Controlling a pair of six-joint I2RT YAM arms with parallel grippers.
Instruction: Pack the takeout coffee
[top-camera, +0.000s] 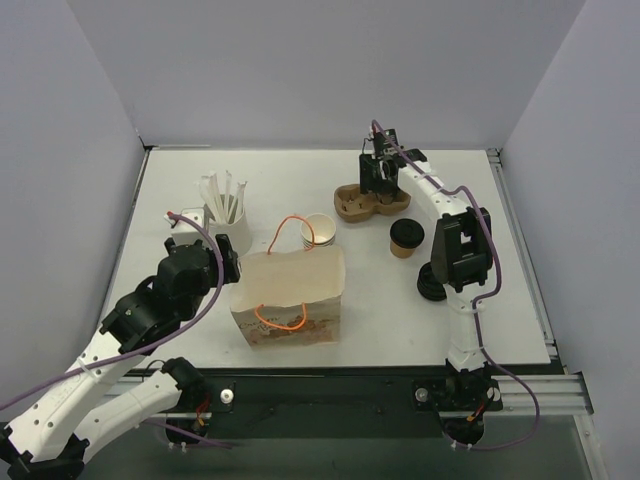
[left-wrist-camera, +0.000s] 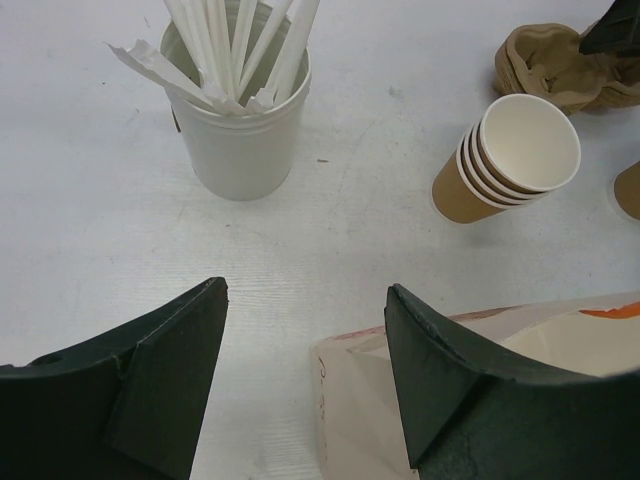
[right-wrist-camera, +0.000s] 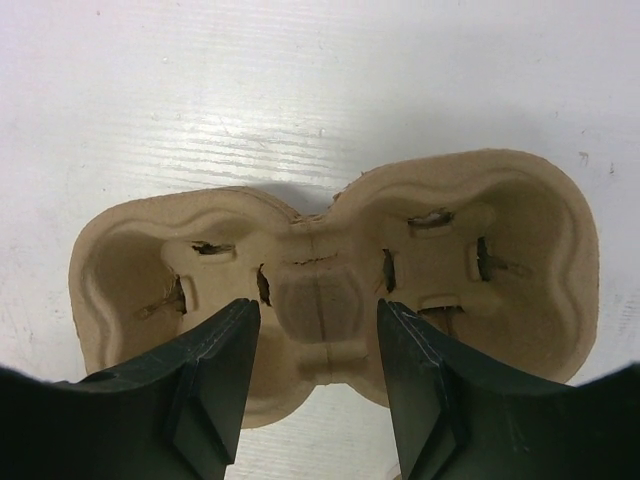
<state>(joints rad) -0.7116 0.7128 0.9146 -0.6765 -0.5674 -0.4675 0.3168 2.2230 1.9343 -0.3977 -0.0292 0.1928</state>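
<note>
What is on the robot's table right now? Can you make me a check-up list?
Surface: white table, no spills seen.
Job's things: lidded coffee cup upright, on its own; tan carrier empty; paper bag standing, orange handles.
Clutter: stack of tan cups; white tub of wrapped straws; black lids beside the right arm.
End effectors: left end effector open, empty, over the bag's edge; right end effector straddles the carrier's middle ridge, grip unclear.
Cables: purple cable along each arm, not snagged.
Surroundings: plain walls on three sides.
</note>
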